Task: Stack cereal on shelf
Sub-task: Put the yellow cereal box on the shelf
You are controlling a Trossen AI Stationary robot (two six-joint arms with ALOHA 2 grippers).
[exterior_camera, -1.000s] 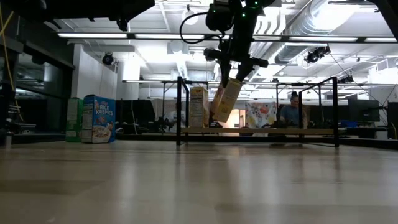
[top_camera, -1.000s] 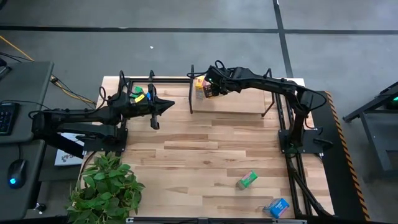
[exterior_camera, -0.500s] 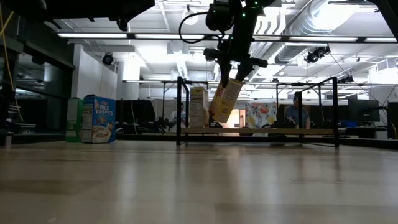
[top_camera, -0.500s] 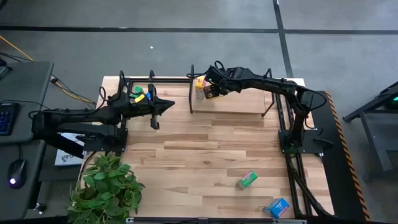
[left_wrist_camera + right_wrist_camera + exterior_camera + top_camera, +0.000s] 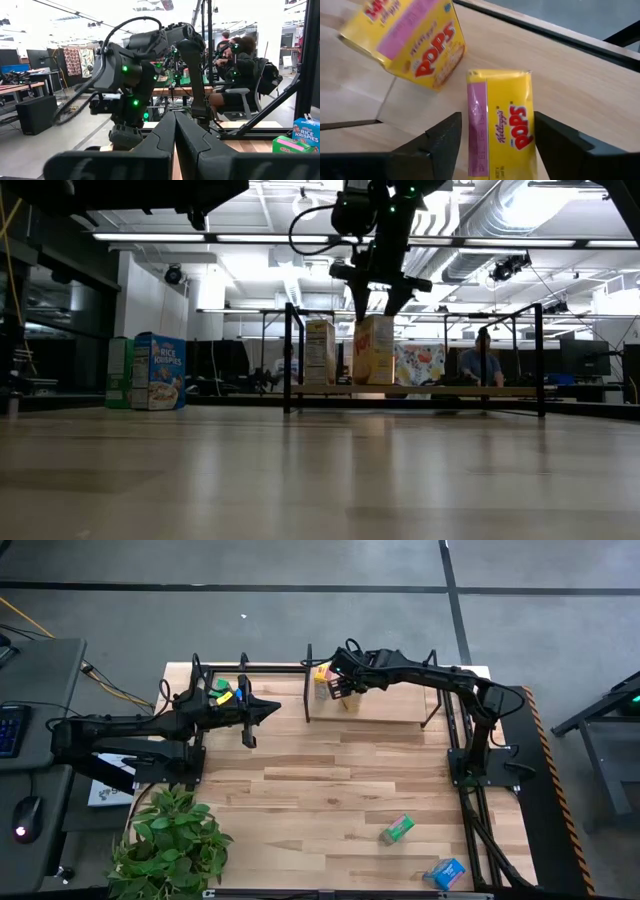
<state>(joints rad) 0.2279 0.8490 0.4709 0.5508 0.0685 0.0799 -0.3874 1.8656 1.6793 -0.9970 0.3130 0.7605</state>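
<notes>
Right gripper (image 5: 378,308) above upright yellow box (image 5: 374,350) on shelf (image 5: 420,391) at table's far edge, fingers apart astride it, beside second yellow box (image 5: 320,352). Left gripper (image 5: 268,710) idle near far-left corner, fingers together.

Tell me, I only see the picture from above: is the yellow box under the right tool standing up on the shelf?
Observer: Yes. The table-level camera shows the yellow box upright on the shelf board.
Operator: Is it touching the other yellow box?
Observer: No. The low view shows a gap between it and the other yellow box.
Operator: Is the tool squeezing it?
Observer: No. The right wrist camera shows the right tool open, one finger on each side of the box with a slim gap.
</notes>
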